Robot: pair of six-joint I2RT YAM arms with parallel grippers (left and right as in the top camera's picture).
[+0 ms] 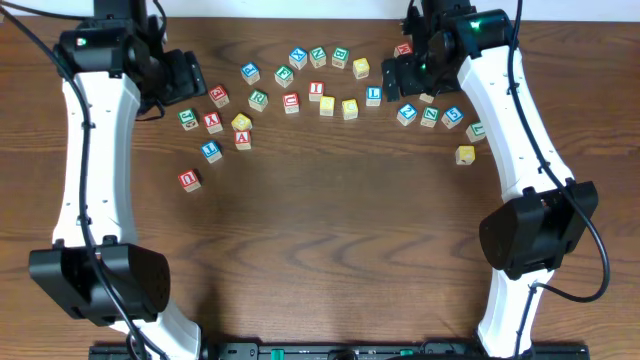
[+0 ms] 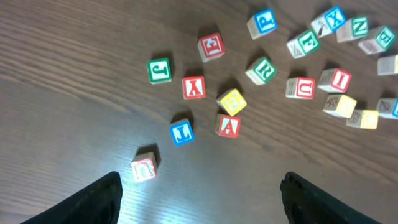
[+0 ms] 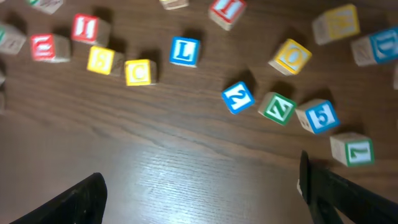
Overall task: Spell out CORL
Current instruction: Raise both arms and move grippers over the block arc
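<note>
Even bright light, pale glare on the table (image 3: 186, 174), motion blur across both wrist views.

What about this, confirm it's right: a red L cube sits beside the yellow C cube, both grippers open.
Wrong colour: the L cube is blue, per the right wrist view. It does sit beside the yellow C cube, and the left gripper and right gripper are open.
</note>
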